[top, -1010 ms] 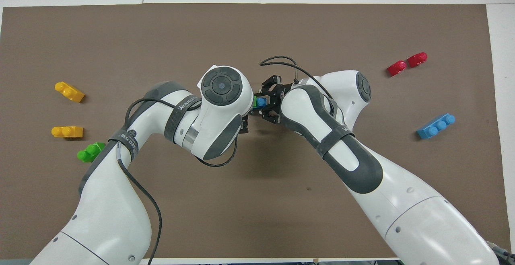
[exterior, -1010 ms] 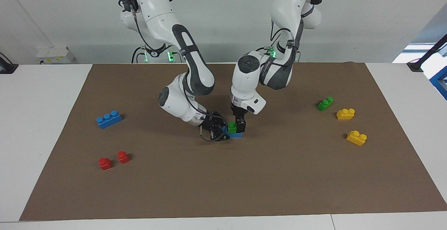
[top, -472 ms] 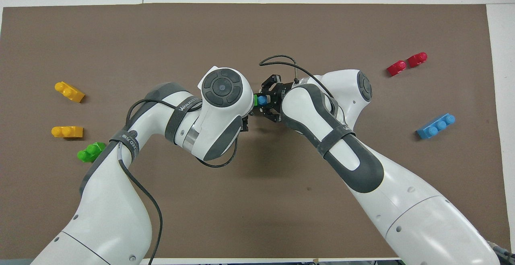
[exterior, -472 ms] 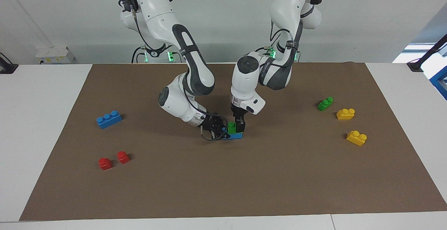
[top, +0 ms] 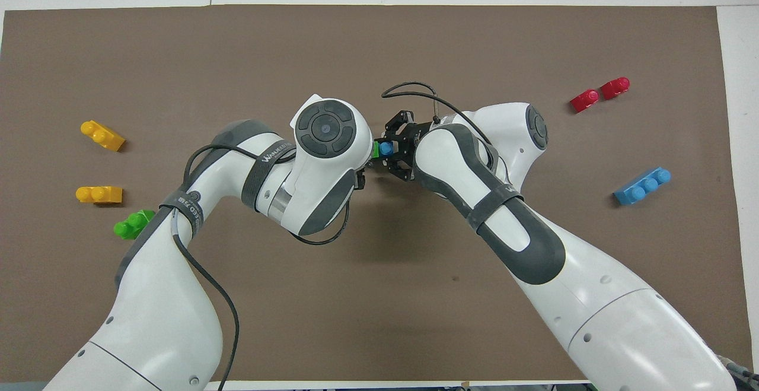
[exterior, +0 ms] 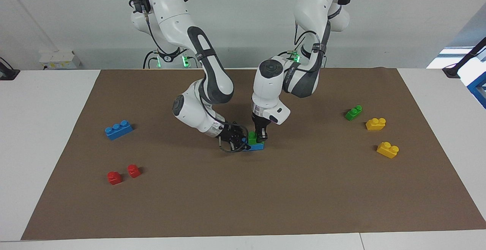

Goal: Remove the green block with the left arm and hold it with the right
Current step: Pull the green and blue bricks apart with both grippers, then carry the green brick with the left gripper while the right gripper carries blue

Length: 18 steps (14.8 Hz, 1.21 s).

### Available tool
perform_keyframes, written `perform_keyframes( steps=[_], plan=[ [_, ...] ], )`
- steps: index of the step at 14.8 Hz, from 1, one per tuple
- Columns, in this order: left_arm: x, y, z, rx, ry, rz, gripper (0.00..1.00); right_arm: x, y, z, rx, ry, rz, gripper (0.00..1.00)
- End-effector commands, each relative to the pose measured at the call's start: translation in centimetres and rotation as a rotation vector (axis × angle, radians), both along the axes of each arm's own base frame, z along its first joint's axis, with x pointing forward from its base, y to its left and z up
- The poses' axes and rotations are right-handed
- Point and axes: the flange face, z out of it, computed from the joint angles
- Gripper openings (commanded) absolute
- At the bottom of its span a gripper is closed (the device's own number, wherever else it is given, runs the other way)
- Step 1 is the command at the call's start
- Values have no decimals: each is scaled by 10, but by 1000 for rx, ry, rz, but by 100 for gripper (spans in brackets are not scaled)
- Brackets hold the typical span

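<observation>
Since the earlier frames, the left gripper (exterior: pixel 259 139) has barely moved and is now narrowed about the green block (exterior: pixel 252 138), where before it stood open over it; the stack itself has not been displaced.

Taken across the facing view from its left edge: a loose blue brick (exterior: pixel 119 129) and two red bricks (exterior: pixel 122 174) are noted toward the right arm's end of the mat (exterior: pixel 190 204). At mid-mat, the right gripper (exterior: pixel 237 140) is laid low and closed on one end of the blue base brick (exterior: pixel 256 147), which rests on the mat. The green block is seated on that base, studs up, and has not been lifted off. The left gripper is brought down on it from above, its fingers narrowed about the block. A darker green brick (exterior: pixel 353 112) and two yellow bricks (exterior: pixel 381 136) lie toward the left arm's end, untouched.

Progress is judged as partial: both grips appear established, the base is braced, but separation is not yet achieved. The pull upward by the left arm remains to be done.
</observation>
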Motion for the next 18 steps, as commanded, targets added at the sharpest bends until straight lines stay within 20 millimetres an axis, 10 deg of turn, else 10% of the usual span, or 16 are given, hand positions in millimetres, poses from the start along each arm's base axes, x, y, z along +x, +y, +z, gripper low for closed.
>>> perform_keyframes(
  steps=[1, 11, 18],
  plan=[
    [-8, -6, 0, 18, 8, -6, 0, 6, -2, -2, 2, -19, -9, 0],
    [2, 85, 127, 33, -12, -72, 0, 7, -4, -2, 4, -16, -9, 0],
    [34, 211, 121, 75, 74, -487, 0, 51, -75, 46, 17, 12, 97, 0]
  ],
)
